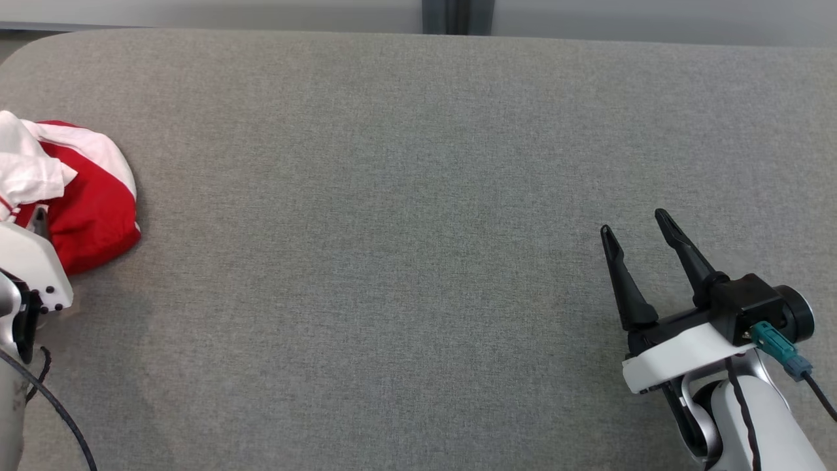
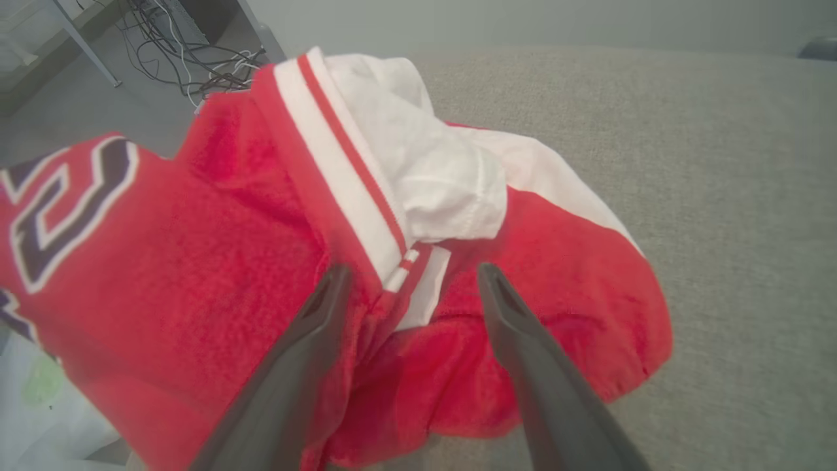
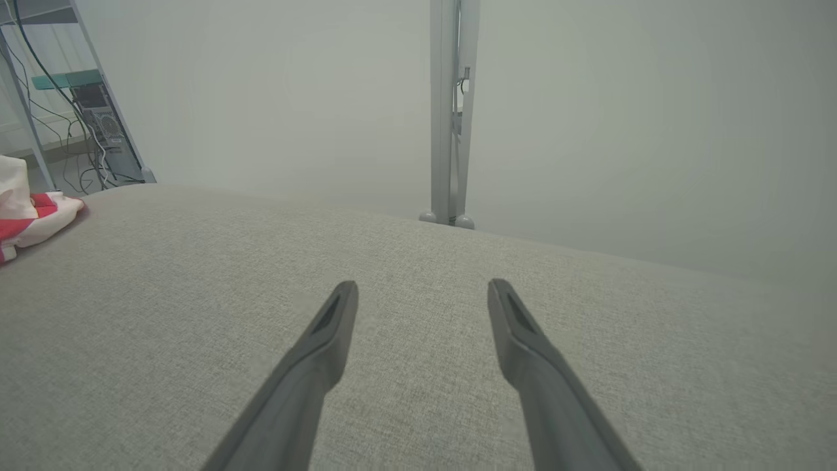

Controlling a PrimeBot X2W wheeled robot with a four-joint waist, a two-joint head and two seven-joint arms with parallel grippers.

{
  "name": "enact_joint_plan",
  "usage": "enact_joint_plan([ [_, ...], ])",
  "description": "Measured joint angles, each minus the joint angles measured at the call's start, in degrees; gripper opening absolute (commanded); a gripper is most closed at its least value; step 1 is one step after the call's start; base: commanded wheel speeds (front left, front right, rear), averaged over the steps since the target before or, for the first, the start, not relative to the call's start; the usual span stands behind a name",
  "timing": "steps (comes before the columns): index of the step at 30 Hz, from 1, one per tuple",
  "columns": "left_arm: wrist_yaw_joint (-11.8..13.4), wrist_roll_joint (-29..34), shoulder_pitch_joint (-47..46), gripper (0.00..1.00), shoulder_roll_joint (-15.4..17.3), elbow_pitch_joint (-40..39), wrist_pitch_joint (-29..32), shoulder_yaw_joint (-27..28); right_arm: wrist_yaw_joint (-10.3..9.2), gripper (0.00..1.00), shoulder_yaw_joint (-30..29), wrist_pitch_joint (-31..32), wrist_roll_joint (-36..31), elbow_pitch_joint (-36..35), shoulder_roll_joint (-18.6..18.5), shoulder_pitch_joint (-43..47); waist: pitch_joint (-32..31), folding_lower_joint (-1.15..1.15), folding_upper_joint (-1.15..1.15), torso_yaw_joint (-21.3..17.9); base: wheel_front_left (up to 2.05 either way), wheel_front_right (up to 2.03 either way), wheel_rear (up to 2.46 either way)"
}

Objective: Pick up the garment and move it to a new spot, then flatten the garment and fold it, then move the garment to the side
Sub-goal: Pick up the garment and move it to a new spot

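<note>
Left gripper (image 2: 413,269), jaws wide, hangs over the garment (image 2: 196,275): soft, light, limp cloth, likely best pinched at its bunched middle fold.

1. Lower right of the head view: my right gripper (image 1: 633,221) has two long, black, tapered fingers set on a black block (image 1: 745,304).
2. A white shell (image 1: 680,356) wraps beneath the block, and a teal plug (image 1: 775,343) enters its side.
3. Lower left: I see a white cover (image 1: 29,265) with small dark screws and a trailing black cable (image 1: 59,412).
4. In its wrist view, my left gripper (image 2: 413,268) shows matte dark-grey fingers, slotted near the tips.
</note>
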Motion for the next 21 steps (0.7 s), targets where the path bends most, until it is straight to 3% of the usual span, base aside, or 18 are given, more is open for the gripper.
enact_joint_plan([
  [5, 1.8, 0.4, -1.8, 1.0, 0.8, 4.0, -0.7, -0.3, 0.0, 1.0, -0.4, 0.0, 0.0, 0.2, 0.1, 0.0, 0.7, 0.0, 0.0, -0.5, 0.0, 0.0, 0.0],
  [6, 1.8, 0.5, -1.9, 0.85, 0.8, 4.5, -0.6, -0.4, 0.0, 1.0, -0.5, 0.0, 0.0, 0.2, 0.1, 0.0, 0.7, 0.0, 0.0, -0.4, 0.0, 0.0, 0.0],
  [8, 2.0, 0.6, -2.2, 0.12, 1.2, 5.5, -0.9, -0.7, 0.0, 1.0, -0.5, 0.0, 0.0, 0.3, 0.1, -0.1, 0.6, 0.0, 0.0, -0.4, 0.0, 0.0, 0.0],
  [9, 2.0, 0.6, -2.4, 0.0, 1.4, 5.9, -1.1, -0.8, 0.0, 1.0, -0.4, 0.0, 0.0, 0.4, 0.2, -0.1, 0.6, 0.0, 0.0, -0.4, 0.0, 0.0, 0.0],
  [21, 3.7, 1.5, -5.3, 0.0, 4.7, 3.2, -11.0, -1.0, 0.0, 1.0, -1.7, -1.1, 0.5, 1.4, 0.8, 0.3, -3.4, 0.0, 0.0, 0.2, 0.0, 0.0, 0.0],
])
